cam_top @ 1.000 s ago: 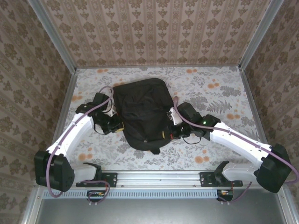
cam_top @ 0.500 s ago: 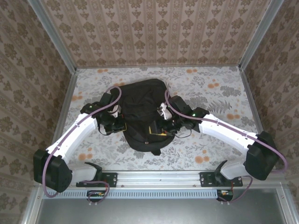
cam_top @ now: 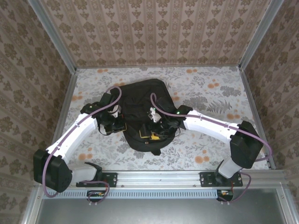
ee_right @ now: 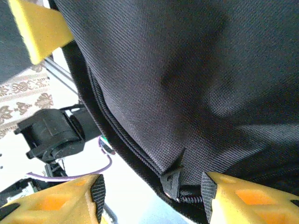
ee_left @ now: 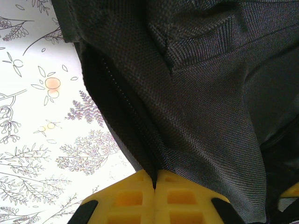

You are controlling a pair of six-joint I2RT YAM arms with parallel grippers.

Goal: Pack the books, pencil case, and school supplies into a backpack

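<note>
Backpack (cam_top: 142, 112) lies flat at mid-desk, black, its long axis running from the arm bases toward the far wall, the narrow end nearest the bases. Top view: desk (cam_top: 210, 93) is floral-patterned; the left arm (cam_top: 74, 133) reaches in to the bag's left edge, about halfway along it, and the right arm (cam_top: 210, 126) crosses in from the right so that its jaws sit over the near, narrow part of the bag. Left wrist view: left jaws are fully closed, the yellow fingers (ee_left: 135, 200) pressed together on a fold of the bag's fabric right where the zip track (ee_left: 122, 116) runs down into them; desk shows just beside the bag. Right wrist view: right jaws stand partly open and hold nothing; the zip pull (ee_right: 174, 179) hangs at the bag's edge between the two yellow fingers (ee_right: 60, 200), closer to the one on the right of the frame and just ahead of both. The track leads away from the pull up and to the left. Judgement: the right arm is the nearer to the pull; closing on it needs a short advance, with the left grip anchoring the fabric.
</note>
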